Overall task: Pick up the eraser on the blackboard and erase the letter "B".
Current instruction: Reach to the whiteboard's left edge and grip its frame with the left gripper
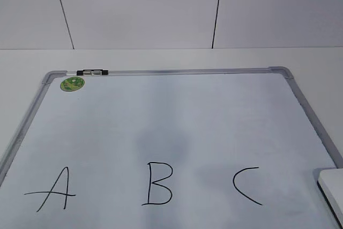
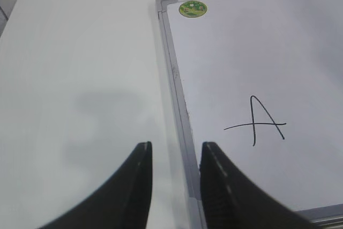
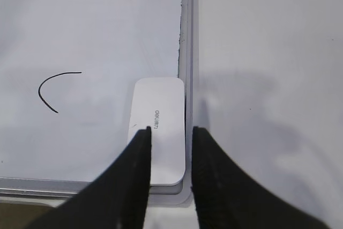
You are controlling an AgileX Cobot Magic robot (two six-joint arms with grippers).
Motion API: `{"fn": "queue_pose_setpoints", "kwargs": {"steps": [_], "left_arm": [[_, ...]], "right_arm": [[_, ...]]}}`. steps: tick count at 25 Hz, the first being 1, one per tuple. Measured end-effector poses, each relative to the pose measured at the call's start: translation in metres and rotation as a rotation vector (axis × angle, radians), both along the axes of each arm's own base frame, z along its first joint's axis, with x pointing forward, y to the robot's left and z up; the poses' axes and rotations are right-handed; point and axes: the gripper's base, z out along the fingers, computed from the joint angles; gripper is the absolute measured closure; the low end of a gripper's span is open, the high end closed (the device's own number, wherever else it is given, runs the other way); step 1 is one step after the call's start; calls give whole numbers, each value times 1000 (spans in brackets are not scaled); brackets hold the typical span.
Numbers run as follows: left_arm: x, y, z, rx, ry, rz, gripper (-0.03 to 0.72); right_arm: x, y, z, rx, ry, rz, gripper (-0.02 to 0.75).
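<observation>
Nearest my right wrist camera, the right gripper [image 3: 170, 132] hangs over the eraser [image 3: 159, 127], its jaws spread a little and holding nothing. The eraser lies flat at the board's [image 1: 214, 116] near right corner, its long side tight against the frame, just right of the C [image 3: 53, 89]. In the exterior view only its corner [image 1: 331, 186] shows at the right edge.

The jaws look offset: one tip sits over the eraser's middle, the other over the frame. As I judge it, I should shift slightly left and spread wider before descending, so the fingers straddle the eraser's short width and don't land on the rail. Then lift clear and carry it past the C to the B [image 1: 159, 184], keeping well off the A [image 1: 53, 189].

The left gripper [image 2: 174, 151] waits over the board's left edge, jaws apart and unloaded, above the bare surface [image 2: 80, 79].
</observation>
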Motion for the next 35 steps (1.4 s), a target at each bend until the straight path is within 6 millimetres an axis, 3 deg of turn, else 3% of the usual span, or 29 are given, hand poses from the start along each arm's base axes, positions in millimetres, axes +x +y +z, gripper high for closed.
{"fn": "queue_pose_setpoints", "kwargs": {"steps": [29,32,35], "left_arm": [[0,0,0,0,0,0,454],[0,0,0,0,0,0,454],[0,0,0,0,0,0,454]], "right_arm": [[0,0,0,0,0,0,538],[0,0,0,0,0,0,487],[0,0,0,0,0,0,374]]}}
